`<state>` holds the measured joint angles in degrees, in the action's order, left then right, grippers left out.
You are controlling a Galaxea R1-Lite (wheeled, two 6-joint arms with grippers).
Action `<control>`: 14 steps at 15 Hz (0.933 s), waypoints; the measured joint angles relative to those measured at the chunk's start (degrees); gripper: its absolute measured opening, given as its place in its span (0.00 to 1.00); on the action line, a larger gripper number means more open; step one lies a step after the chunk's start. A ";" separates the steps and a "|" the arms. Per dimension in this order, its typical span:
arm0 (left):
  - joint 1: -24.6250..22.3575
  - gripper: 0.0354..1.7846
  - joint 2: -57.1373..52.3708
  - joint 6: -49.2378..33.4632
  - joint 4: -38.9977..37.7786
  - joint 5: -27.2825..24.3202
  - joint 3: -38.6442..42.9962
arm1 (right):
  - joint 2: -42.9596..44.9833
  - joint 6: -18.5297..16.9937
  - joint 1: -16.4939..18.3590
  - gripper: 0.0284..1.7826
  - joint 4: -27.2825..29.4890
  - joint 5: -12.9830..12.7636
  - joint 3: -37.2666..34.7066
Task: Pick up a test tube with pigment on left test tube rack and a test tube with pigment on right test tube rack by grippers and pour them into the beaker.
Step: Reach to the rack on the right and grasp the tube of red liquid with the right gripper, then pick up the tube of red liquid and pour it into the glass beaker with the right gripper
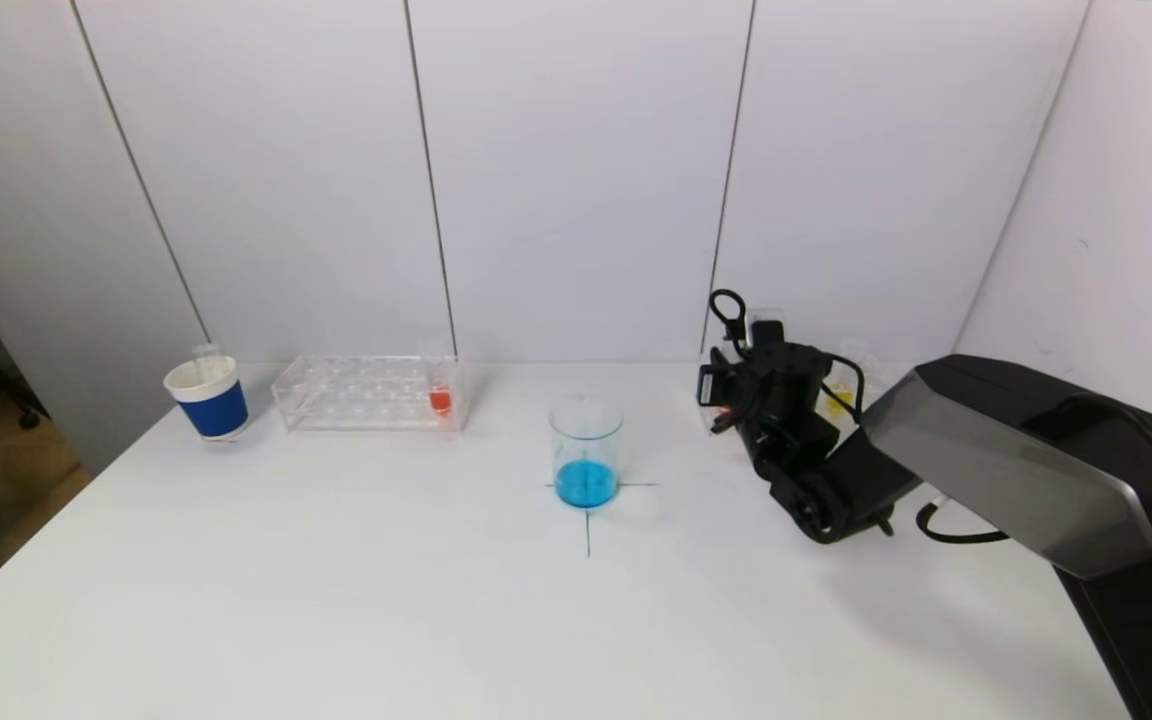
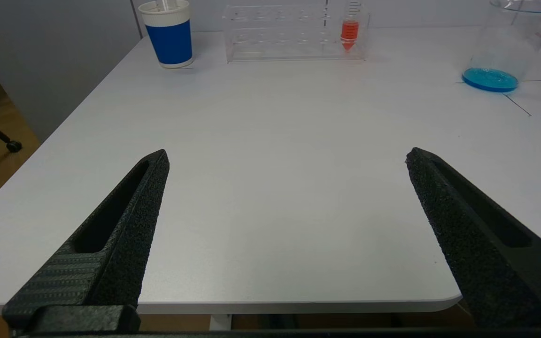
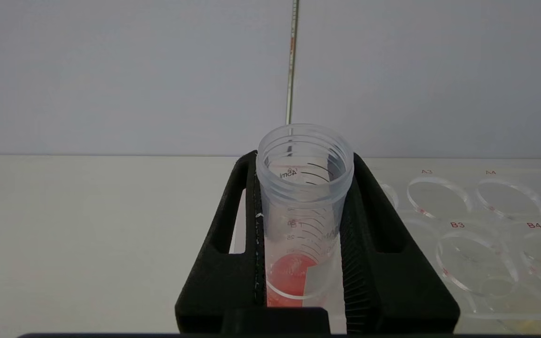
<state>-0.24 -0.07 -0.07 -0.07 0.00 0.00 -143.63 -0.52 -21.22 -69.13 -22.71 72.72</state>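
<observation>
Two black jaws of the right gripper are clamped just under the threaded rim of the open, light, smooth-walled red-pigment tube, right of the beaker, so upright carrying is judged safest.

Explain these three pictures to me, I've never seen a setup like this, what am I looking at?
It's a two-armed robot at a white table. One picture looks down from its head; the other two come from cameras on its wrists. On the table stand a blue paper cup, a clear rack holding a tube of orange liquid, and a beaker with blue liquid. The right gripper has its fingers shut on a tube of red liquid at a second rack. The left gripper waits open near the table's edge.
</observation>
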 joint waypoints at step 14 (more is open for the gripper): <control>0.00 0.99 0.00 0.00 0.00 0.00 0.00 | 1.43 0.60 0.12 0.27 1.50 0.17 -0.09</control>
<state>-0.24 -0.07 -0.07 -0.07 0.00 0.00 -142.20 0.07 -21.10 -67.63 -22.54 72.63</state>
